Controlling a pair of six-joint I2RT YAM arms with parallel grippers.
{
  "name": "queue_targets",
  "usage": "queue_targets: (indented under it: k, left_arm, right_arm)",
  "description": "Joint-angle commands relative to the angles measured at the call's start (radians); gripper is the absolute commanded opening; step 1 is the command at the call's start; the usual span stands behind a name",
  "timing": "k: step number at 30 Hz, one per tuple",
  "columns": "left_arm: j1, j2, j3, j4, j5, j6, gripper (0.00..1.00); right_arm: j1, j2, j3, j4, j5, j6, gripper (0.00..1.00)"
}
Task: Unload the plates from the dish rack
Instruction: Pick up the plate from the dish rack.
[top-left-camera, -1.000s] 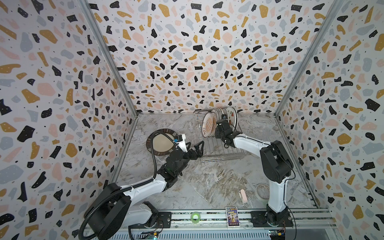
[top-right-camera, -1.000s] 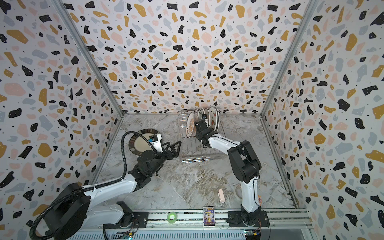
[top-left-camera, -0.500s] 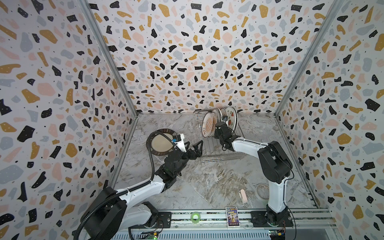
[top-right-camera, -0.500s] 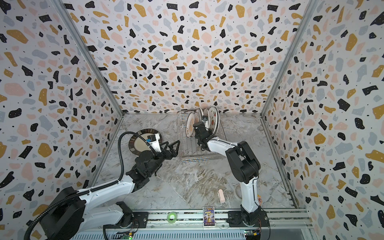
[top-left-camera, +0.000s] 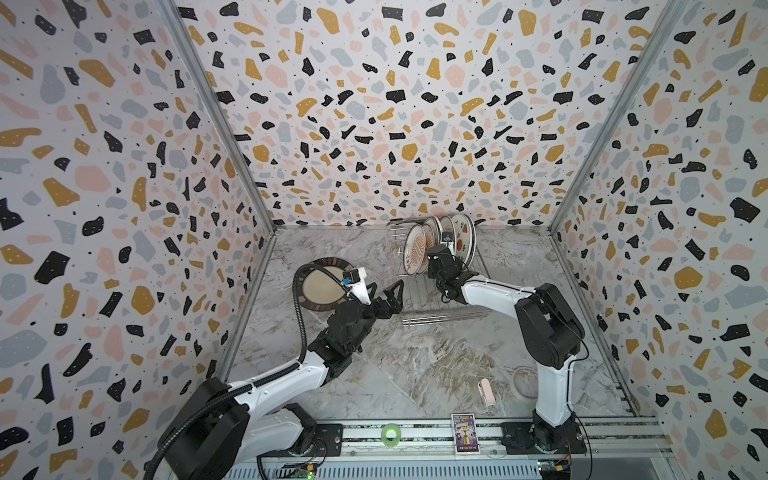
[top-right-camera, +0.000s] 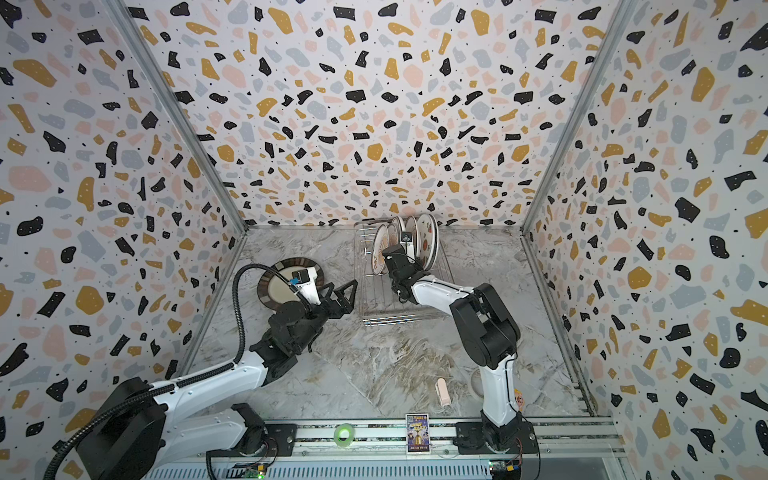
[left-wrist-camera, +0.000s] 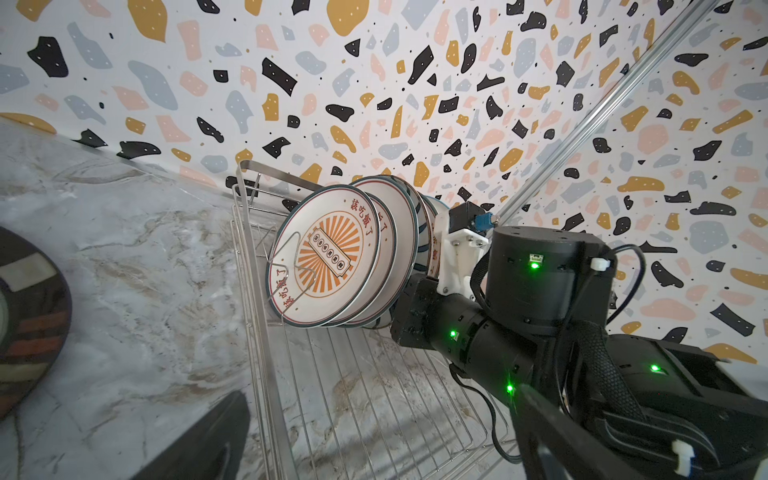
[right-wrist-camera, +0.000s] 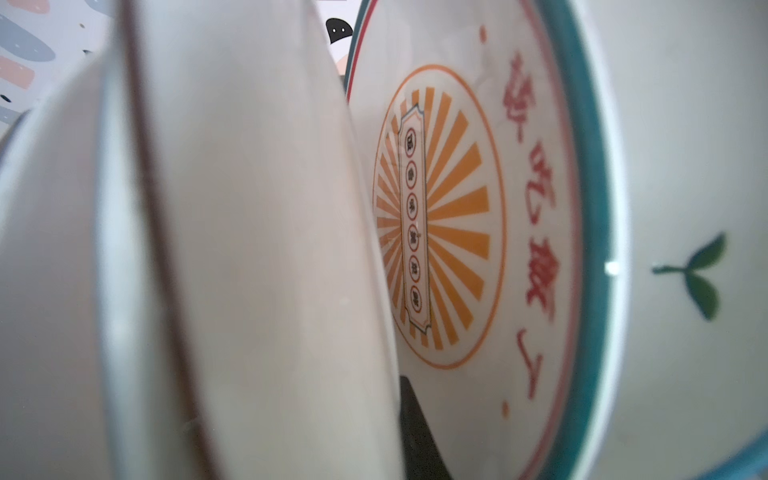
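Observation:
The dish rack (top-left-camera: 436, 299) (top-right-camera: 399, 307) (left-wrist-camera: 266, 374) stands at the back of the table. Several plates stand upright in its far end: an orange-sunburst plate (top-left-camera: 415, 249) (left-wrist-camera: 324, 257) at the left and a fruit-printed plate (top-left-camera: 463, 239) at the right. My right gripper (top-left-camera: 434, 259) (top-right-camera: 392, 255) reaches in among them. In the right wrist view one dark finger (right-wrist-camera: 415, 432) sits between a white plate back (right-wrist-camera: 249, 249) and a sunburst plate face (right-wrist-camera: 457, 208); the other finger is hidden. A brown-rimmed plate (top-left-camera: 322, 284) (top-right-camera: 286, 282) lies flat to the left. My left gripper (top-left-camera: 388, 291) (top-right-camera: 343, 289) (left-wrist-camera: 374, 457) hangs open and empty at the rack's near left side.
A translucent tape roll (top-left-camera: 524, 382) and a small pink object (top-left-camera: 486, 392) lie near the right arm's base. A green ring (top-left-camera: 390, 434) and a printed card (top-left-camera: 465, 426) sit on the front rail. Patterned walls close in three sides.
My right gripper's jaws have closed in among the standing plates and its wrist has shifted slightly left. The left arm has drifted a little, still open.

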Motion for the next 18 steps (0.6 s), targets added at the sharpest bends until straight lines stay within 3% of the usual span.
queue_targets:
  k: [1,18]
  left_arm:
    - [-0.006,-0.023,0.015,0.027,-0.024,0.01,1.0]
    - [-0.006,-0.005,0.013,0.058,-0.039,-0.009,1.0]
  right_arm:
    - [0.009,-0.127,0.048,0.052,0.048,-0.024,0.11]
    - [0.027,-0.269,-0.007,0.056,0.088,-0.071,0.11]
